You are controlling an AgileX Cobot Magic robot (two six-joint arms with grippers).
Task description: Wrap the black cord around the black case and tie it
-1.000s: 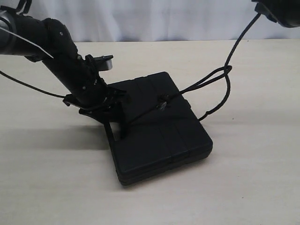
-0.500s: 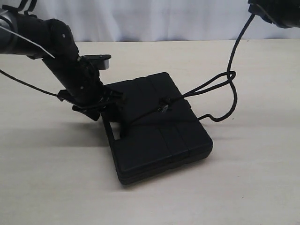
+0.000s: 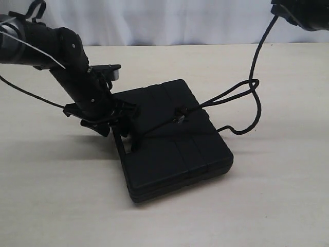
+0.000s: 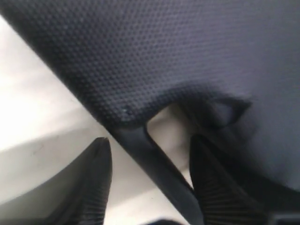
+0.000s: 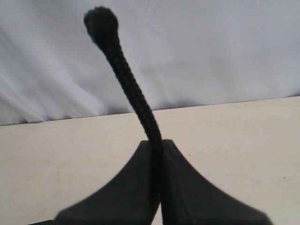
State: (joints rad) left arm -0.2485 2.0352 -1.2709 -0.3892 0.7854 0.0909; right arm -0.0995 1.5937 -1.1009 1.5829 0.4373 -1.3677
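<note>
Left gripper [image 3: 126,143] has edged toward nine o'clock.
Its jaws stand spread; right gripper [image 5: 156,143] jaws pinch one black cord [image 3: 254,56] crossing one black case [image 3: 175,149].

Left arm [image 3: 49,43] comes in from 10 o'clock and slants down toward centre, wrist [image 3: 85,87] pitched steeply. Left gripper [image 3: 127,143] points down with its tips at the 9 o'clock edge of the black case [image 3: 175,149]. Its jaws stand wide apart and its fingers [image 4: 96,183] sit either side of the case's handle bar, a gap showing on each side, so nothing is gripped. Right gripper [image 3: 303,11] sits high at 1 o'clock, mostly cut off by the frame, arm not visible. In the wrist view the right gripper [image 5: 157,145] has its jaws pressed together, pinching the black cord [image 5: 129,84], whose end sticks out past the tips.
</note>
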